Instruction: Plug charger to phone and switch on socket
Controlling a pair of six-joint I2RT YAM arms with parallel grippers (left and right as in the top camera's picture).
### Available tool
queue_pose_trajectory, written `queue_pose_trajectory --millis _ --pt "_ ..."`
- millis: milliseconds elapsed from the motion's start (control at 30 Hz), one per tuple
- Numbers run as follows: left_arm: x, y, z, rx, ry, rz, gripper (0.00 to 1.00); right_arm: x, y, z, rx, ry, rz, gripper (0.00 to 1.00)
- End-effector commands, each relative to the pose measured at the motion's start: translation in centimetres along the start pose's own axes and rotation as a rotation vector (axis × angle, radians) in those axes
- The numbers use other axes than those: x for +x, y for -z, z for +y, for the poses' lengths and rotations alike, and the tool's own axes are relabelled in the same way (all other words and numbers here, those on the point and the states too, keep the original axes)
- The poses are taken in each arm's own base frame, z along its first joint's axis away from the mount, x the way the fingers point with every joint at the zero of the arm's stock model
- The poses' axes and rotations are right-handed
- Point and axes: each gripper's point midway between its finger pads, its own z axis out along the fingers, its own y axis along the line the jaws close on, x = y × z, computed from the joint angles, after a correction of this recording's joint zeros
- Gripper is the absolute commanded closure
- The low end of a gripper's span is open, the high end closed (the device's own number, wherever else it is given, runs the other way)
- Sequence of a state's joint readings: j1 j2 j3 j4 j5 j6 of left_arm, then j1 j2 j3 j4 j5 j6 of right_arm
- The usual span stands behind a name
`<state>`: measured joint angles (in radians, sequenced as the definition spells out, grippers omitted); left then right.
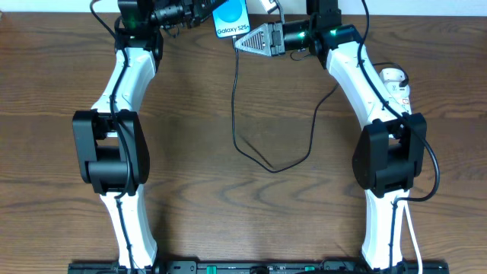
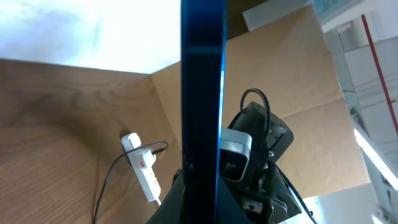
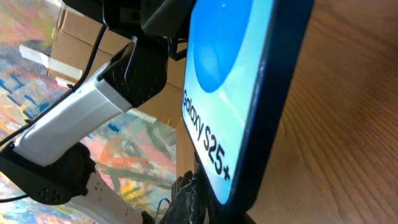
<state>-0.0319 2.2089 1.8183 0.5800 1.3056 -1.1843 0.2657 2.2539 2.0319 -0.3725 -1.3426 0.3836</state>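
My left gripper [image 1: 199,12] is shut on the phone [image 1: 230,18] and holds it raised at the table's far edge, its lit blue screen with "Galaxy S25+" facing up. In the left wrist view the phone [image 2: 202,93] shows edge-on between the jaws [image 2: 200,205]. My right gripper [image 1: 245,39] is shut on the charger plug, right at the phone's lower end [image 3: 249,186]; the plug tip itself is hidden. The thin black cable [image 1: 236,99] hangs from it and loops across the table. The white socket strip [image 1: 396,85] lies at the right, partly under my right arm, and also shows in the left wrist view [image 2: 144,169].
The cable's loop [image 1: 274,169] lies on the wooden table [image 1: 190,152] between the two arms. Cardboard stands beyond the table's left and right ends.
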Motion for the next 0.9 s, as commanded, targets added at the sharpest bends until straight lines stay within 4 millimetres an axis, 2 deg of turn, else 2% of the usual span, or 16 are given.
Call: queue_pose_trajectory --millis 0,867 --pt "2.4 -0.7 -2.4 0.051 -0.009 0.139 0.92 -1.2 0.4 1.3 0.023 0.058 -0.027 0.98" --pt "3.8 -0.4 -2.4 0.063 0.06 0.216 0.93 -1.8 0.2 0.0 0.098 0.035 -0.06 0.99"
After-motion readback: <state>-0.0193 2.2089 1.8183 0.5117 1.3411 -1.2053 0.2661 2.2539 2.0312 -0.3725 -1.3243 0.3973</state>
